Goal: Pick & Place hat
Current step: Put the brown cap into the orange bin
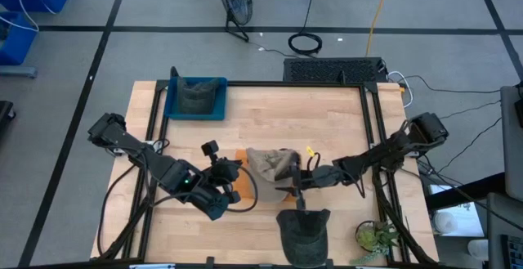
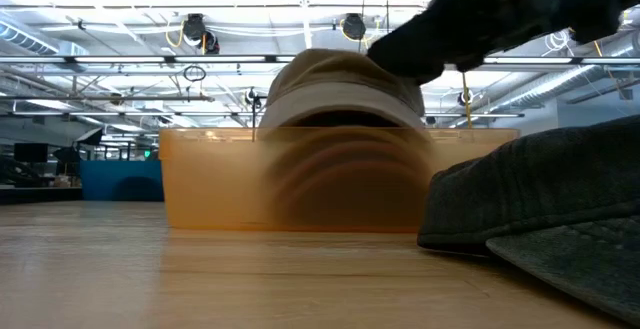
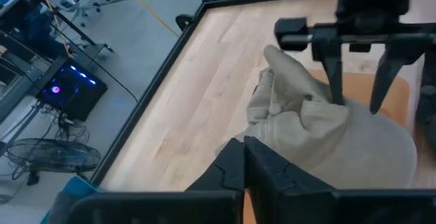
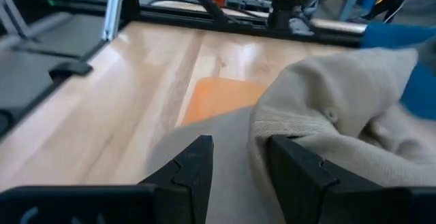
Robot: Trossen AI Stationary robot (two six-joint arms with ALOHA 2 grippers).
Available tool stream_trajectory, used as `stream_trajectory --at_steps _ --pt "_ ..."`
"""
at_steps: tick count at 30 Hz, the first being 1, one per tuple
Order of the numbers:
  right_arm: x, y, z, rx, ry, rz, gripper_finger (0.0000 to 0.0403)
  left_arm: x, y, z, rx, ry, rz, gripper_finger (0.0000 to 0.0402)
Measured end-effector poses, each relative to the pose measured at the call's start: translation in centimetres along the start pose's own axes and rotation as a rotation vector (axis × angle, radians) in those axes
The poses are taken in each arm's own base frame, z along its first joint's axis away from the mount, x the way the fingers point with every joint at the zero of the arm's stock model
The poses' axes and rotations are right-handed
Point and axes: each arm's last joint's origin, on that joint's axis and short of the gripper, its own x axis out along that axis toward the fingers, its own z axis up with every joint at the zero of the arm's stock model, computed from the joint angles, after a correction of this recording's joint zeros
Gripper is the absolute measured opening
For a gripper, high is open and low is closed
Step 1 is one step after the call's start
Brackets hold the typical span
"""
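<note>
Two grippers meet at the tan hat (image 1: 270,163), which sits in an orange tray (image 1: 242,156) near the middle of the tabletop (image 1: 327,122). The left gripper (image 1: 237,175) comes in from between nine and ten o'clock — its fingers (image 3: 238,163) are pinched tight together at the hat's edge, though whether they have any cloth between them I cannot tell. The right gripper (image 1: 296,179) reaches in from between two and three o'clock with its fingers (image 4: 194,166) spread apart, one tip against the fabric near the brim, not clamped on it.

By my judgement the placing step is close to finished: the hat is already in the tray, bunched and standing above its rim, as the low view shows. The next move probably calls for letting go cleanly and drawing both arms back without snagging the cloth.

Other hats lie on the tabletop — a dark one (image 1: 304,232) at six o'clock near the front edge, and a grey one in a blue tray (image 1: 196,99) at eleven o'clock.
</note>
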Motion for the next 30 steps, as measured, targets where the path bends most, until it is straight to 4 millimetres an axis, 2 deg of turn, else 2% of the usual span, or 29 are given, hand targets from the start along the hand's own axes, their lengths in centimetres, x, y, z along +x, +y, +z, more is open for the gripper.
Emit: stream_trajectory --at_steps 3,6,10,13,17,21,30 --pt "-1.0 0.6 0.6 -0.072 -0.005 -0.080 0.0128 -0.1 0.0 -0.1 -0.004 -0.001 0.007 0.0005" --pt "-2.1 1.0 1.7 -0.094 -0.050 -0.165 0.0128 -0.1 0.0 -0.1 -0.013 -0.002 0.010 0.0009" --pt "-3.0 2.1 2.6 -0.120 -0.111 -0.140 0.0128 0.0 0.1 0.0 -0.024 -0.001 0.013 0.0027" --pt "-3.1 2.9 2.6 -0.145 -0.128 -0.102 0.0128 0.1 0.2 0.0 -0.036 0.000 0.017 0.0029" --pt "-1.8 3.3 1.3 -0.151 -0.111 -0.023 0.0128 0.2 0.2 0.0 -0.039 0.000 0.017 0.0018" --pt "-0.1 2.4 -0.1 -0.101 -0.086 -0.055 0.0128 0.1 0.2 0.0 -0.041 -0.001 0.017 0.0004" --pt "2.3 -0.3 -2.5 0.014 -0.003 -0.128 0.0128 0.1 0.1 0.0 -0.057 -0.002 0.013 0.0031"
